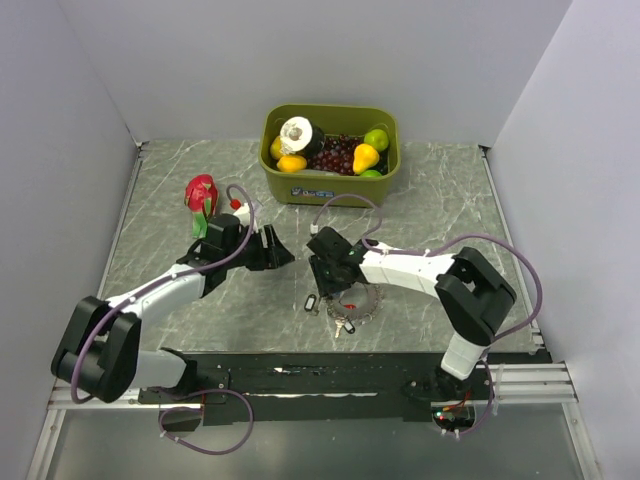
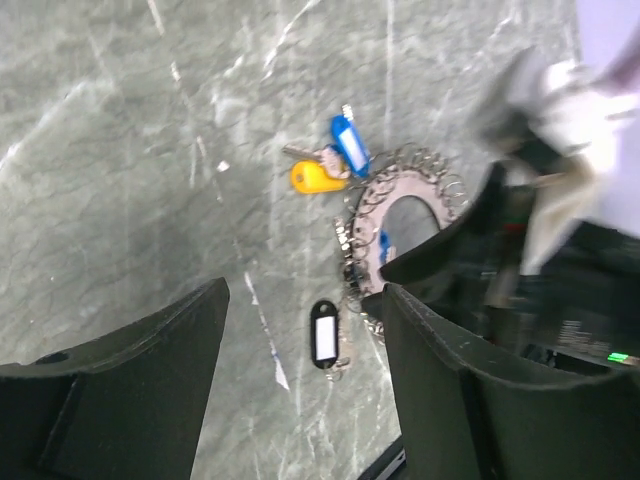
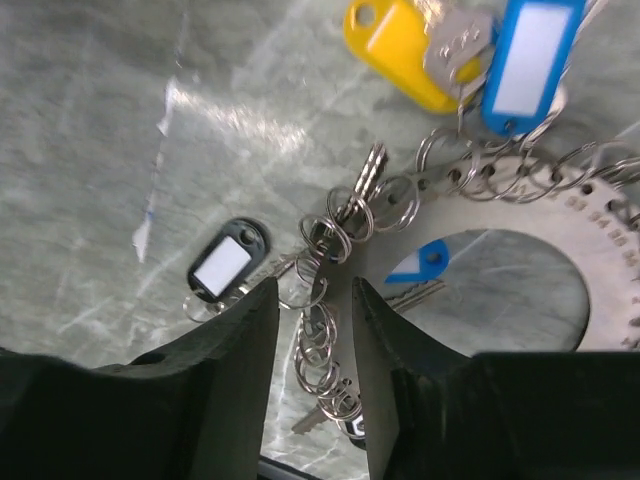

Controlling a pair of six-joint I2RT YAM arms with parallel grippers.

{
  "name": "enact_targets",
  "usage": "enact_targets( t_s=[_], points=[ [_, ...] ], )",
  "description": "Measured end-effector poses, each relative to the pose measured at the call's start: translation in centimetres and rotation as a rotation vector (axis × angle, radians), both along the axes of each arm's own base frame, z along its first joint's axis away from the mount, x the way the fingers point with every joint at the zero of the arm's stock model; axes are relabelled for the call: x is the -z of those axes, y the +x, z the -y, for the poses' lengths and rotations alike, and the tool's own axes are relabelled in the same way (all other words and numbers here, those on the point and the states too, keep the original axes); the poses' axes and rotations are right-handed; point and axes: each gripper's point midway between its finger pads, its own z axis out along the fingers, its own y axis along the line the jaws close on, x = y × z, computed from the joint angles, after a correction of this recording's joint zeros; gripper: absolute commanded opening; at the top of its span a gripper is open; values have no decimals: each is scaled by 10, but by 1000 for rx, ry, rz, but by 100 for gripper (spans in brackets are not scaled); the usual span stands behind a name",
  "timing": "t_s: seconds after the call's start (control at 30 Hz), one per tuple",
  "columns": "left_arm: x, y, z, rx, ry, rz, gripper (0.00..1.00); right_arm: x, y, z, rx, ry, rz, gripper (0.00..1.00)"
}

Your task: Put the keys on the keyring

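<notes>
Far left on the worktop (image 1: 450, 200), toward the back, lies a red dragon fruit (image 1: 200, 192). It is just behind the left arm's wrist.

Left gripper (image 2: 302, 295): fingers (image 2: 140, 380) spread wide, nothing between them, nothing touched. It hangs over bare marble left of centre and points toward the keys.

Back centre: a green bin (image 1: 280, 180) full of mixed fruit, well apart from both grippers.

Centre, near edge: a black key (image 2: 323, 335) with a white label lies flat on the marble. It sits just left of the keyring (image 2: 368, 208) in the top view. Its metal end reaches the ring's small loops; whether it is threaded on, I cannot tell.

The keyring lies flat on the worktop. It is a grey disc with a round hole, its rim crowded with small wire loops. A yellow key (image 3: 400, 45) and a blue key (image 3: 525, 60) lie side by side at the rim, touching the loops. A smaller blue key (image 3: 420, 262) shows inside the hole.

Right gripper (image 3: 312, 290): directly over the ring's left rim. The fingers (image 3: 220, 390) stand close together with a narrow gap, and a string of loops and a bare metal key lie in that gap. Whether the pads actually pinch the loops, I cannot tell.

Right of that, the white right arm runs back to its base.
</notes>
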Motion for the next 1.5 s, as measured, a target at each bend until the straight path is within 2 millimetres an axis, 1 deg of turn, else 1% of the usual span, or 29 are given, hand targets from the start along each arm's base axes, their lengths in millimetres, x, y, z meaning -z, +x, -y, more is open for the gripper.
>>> enact_targets(
  t_s=[0.07, 0.13, 0.33, 0.5, 0.57, 0.63, 0.67, 0.8, 0.87, 0.9, 0.93, 0.97, 1.0, 1.03, 1.1, 1.17, 1.23, 1.3, 1.33, 1.4, 1.43, 1.5],
  points=[
    [-7, 0, 0, 1, -8, 18, 69, 5, -4, 2, -5, -20, -17, 38],
    [-7, 0, 0, 0, -9, 19, 69, 6, -8, 2, -10, -32, -24, 38],
    [1, -6, -2, 1, 2, -6, 69, 7, -11, 6, -14, -75, -5, 38],
    [1, -6, -2, 1, 2, -7, 69, 7, -15, 3, -24, -74, -8, 36],
    [2, -6, -2, 1, 2, -6, 70, 8, -15, 3, -23, -67, -11, 33],
    [4, -7, -3, 1, 2, -8, 70, 12, -17, 3, -20, -64, -15, 28],
    [5, -8, -3, 1, 4, -13, 70, 13, -18, 4, -18, -65, -17, 27],
    [9, -10, -4, 0, 9, -24, 70, 12, -18, 4, -16, -57, -15, 30],
    [9, -10, -4, 0, 8, -21, 70, 9, -19, 4, -17, -43, -9, 33],
    [9, -10, -4, 0, 8, -22, 70, 7, -21, 5, -15, -34, -6, 34],
    [10, -11, -5, 0, 9, -24, 70, 2, -22, 6, -13, -21, 0, 44],
    [11, -12, -5, -1, 9, -26, 70, -4, -23, 7, -12, -4, 11, 50],
    [11, -12, -5, -1, 9, -26, 70, -12, -24, 7, -8, 18, 27, 51],
    [12, -13, -6, 0, 10, -28, 70, -22, -24, 7, -5, 44, 47, 56],
    [13, -15, -6, 0, 10, -30, 70, -42, -22, 6, -4, 96, 90, 56],
    [15, -16, -7, -1, 12, -34, 70, -57, -19, 4, 0, 137, 126, 55],
    [15, -17, -7, 1, 10, -35, 70, -60, -17, 3, 2, 147, 138, 52],
    [14, -16, -6, 2, 6, -28, 70, -53, -18, 3, 0, 135, 128, 49],
    [13, -15, -6, 2, 5, -26, 70, -46, -19, 5, -1, 121, 116, 42],
    [13, -15, -6, 2, 3, -22, 70, -31, -23, 9, -6, 92, 90, 39],
    [14, -16, -6, 2, 4, -25, 71, -25, -26, 11, -9, 80, 75, 35],
    [16, -17, -6, 7, 1, -29, 70, -14, -30, 15, -13, 57, 51, 35]
  ],
)
